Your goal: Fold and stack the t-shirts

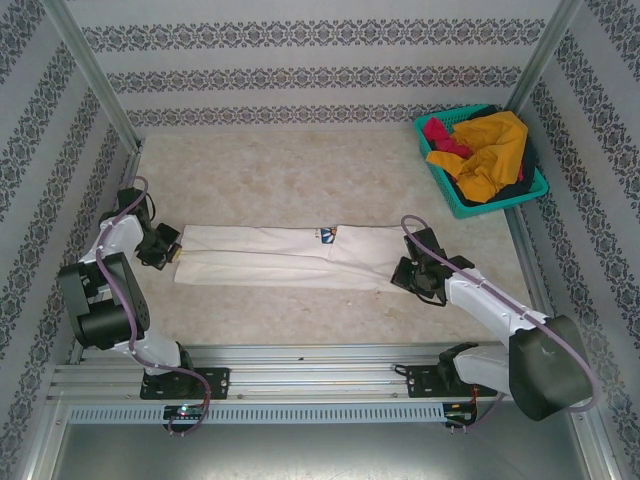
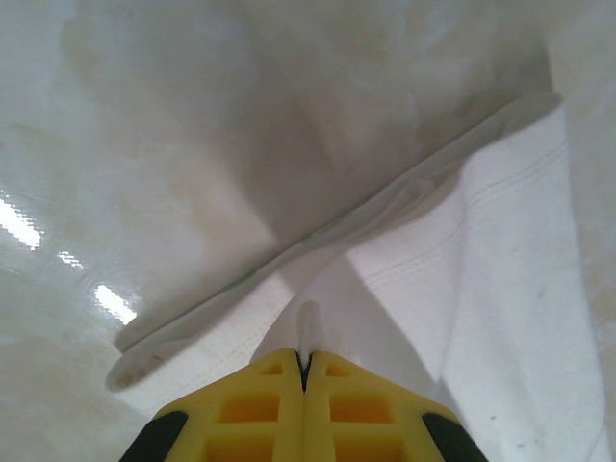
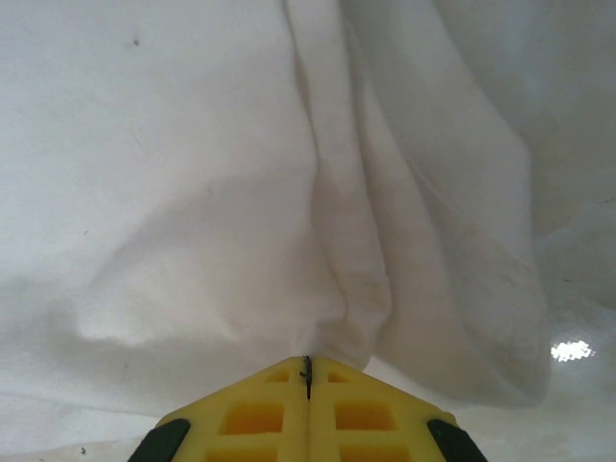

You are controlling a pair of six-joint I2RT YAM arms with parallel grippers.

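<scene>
Pale marbled table (image 1: 300, 170), patterned walls around. Found cream-white t-shirt (image 1: 280, 258) folded into a long strip across the middle. Logged teal basket (image 1: 437, 172) at far right, holding mustard-yellow t-shirt (image 1: 492, 150). Recorded left gripper (image 1: 172, 250) and right gripper (image 1: 400, 272) pinched closed on the strip's opposite ends.

The t-shirt (image 1: 280, 256) lies across the mid-worktop (image 1: 300, 180), left hand (image 1: 175, 252) at its left end, right hand (image 1: 398, 272) at its right; other t-shirts (image 1: 490, 155) sit in the basket (image 1: 433, 166), far right.
</scene>
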